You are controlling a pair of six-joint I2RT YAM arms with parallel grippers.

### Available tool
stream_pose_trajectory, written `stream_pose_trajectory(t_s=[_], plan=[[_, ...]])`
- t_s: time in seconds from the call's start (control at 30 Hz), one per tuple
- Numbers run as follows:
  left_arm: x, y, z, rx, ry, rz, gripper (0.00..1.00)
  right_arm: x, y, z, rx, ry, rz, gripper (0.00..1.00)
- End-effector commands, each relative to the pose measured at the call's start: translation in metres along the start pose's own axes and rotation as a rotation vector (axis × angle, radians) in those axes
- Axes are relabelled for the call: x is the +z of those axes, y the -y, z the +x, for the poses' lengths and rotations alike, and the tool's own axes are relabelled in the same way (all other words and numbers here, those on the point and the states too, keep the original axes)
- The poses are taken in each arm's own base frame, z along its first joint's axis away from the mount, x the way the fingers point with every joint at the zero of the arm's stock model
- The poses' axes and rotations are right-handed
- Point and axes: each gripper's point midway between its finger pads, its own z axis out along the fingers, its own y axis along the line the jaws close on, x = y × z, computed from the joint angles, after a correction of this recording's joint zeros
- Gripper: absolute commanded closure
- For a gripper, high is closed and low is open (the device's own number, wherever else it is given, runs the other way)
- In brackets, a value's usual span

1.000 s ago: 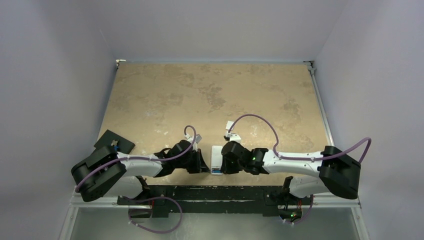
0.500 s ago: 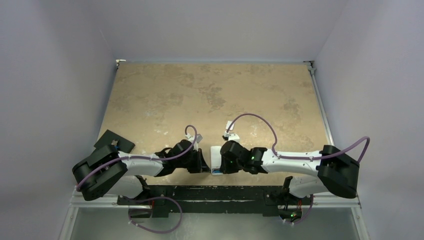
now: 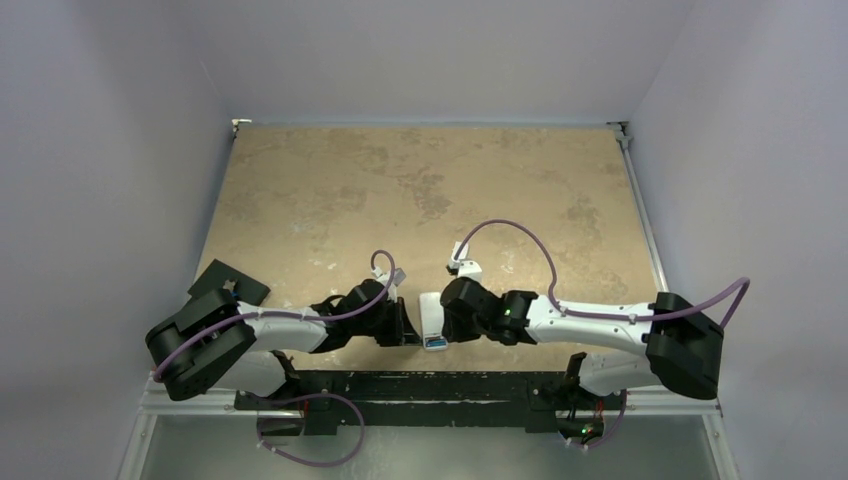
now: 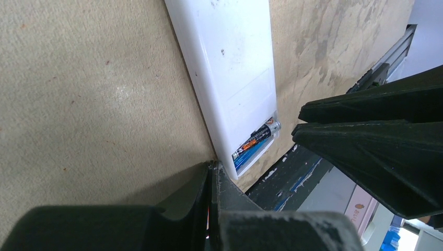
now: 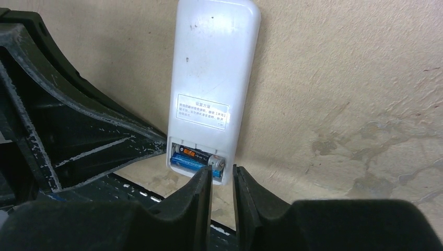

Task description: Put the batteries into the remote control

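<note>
White remote control (image 5: 214, 68) lies back-up on the table (image 5: 339, 78), so 2 batteries (image 5: 196, 157) show in its open slot. The left gripper (image 4: 211, 172), clenched, seems to steady its corner. The right gripper (image 5: 222, 175), slightly parted and empty, waits beside the slot.

White remote control (image 5: 214, 68), blue and black batteries (image 5: 196, 158), mottled tan table (image 3: 400, 190).

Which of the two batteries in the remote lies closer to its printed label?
The dark battery with orange print; the blue battery lies beside it, nearer the remote's end.
</note>
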Motion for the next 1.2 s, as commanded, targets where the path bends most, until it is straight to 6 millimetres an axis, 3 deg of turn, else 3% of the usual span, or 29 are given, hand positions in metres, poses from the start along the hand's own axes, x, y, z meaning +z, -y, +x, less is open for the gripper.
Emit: stream_pose_trajectory(t_s=[0.0, 0.43, 1.17], plan=[[0.002, 0.009, -0.006, 0.017, 0.012, 0.019, 1.00, -0.005, -0.006, -0.018, -0.006, 0.054, 0.006, 0.72], [0.002, 0.009, -0.006, 0.018, 0.013, 0.018, 1.00, 0.002, -0.016, -0.013, -0.003, 0.028, -0.034, 0.81], [0.002, 0.007, -0.004, 0.016, 0.012, 0.018, 1.00, 0.012, -0.017, -0.009, -0.013, 0.011, -0.030, 0.87]])
